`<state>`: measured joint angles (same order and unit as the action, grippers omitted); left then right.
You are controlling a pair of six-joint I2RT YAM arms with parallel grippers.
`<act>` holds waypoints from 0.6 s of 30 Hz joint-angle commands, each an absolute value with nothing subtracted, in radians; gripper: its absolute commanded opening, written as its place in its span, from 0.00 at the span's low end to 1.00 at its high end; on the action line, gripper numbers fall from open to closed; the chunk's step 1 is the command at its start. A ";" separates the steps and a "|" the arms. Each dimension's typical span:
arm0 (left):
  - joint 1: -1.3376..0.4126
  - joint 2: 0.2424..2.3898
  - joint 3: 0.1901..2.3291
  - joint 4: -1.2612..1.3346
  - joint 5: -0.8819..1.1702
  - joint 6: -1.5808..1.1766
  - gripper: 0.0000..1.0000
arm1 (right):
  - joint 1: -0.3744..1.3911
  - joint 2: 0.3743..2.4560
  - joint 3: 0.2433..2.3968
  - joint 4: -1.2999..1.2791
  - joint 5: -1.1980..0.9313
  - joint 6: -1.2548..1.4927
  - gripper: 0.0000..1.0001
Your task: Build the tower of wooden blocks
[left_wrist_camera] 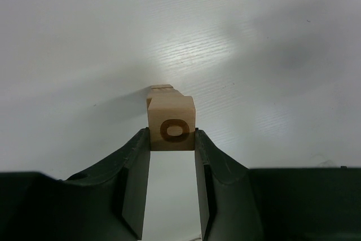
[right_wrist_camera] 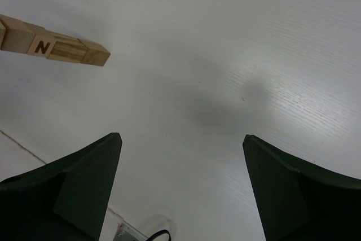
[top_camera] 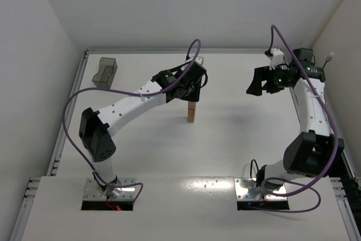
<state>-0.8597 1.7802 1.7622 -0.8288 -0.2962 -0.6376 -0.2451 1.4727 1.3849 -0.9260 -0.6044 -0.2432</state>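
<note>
The tower [top_camera: 192, 112] is a narrow column of tan wood blocks standing mid-table. My left gripper [top_camera: 192, 93] hangs right over it. In the left wrist view the left gripper [left_wrist_camera: 172, 135] is shut on the top block [left_wrist_camera: 171, 118], a cube with a dark ring mark, both fingertips against its sides. A lower block [left_wrist_camera: 160, 88] peeks out behind it. My right gripper [top_camera: 257, 83] is open and empty, raised to the right of the tower. In the right wrist view its jaws [right_wrist_camera: 180, 137] stand wide apart, and the tower [right_wrist_camera: 56, 47] shows at the upper left with an N-marked block.
A translucent dark-grey plastic bin [top_camera: 105, 72] stands at the far left corner. White walls close the table at the back and on both sides. Purple cables loop from both arms.
</note>
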 commanded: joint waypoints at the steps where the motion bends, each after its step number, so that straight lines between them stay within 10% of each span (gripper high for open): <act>1: -0.870 1.747 1.755 -0.825 -0.314 -0.646 0.00 | -0.232 1.483 1.430 -0.923 -0.635 -0.255 0.86; 18: -0.870 1.729 1.755 -0.825 -0.314 -0.646 0.00 | -0.213 1.483 1.439 -0.923 -0.635 -0.255 0.86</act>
<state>-0.8597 1.7782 1.7599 -0.8303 -0.3035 -0.6376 -0.2207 1.4837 1.3888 -0.9279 -0.6056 -0.2432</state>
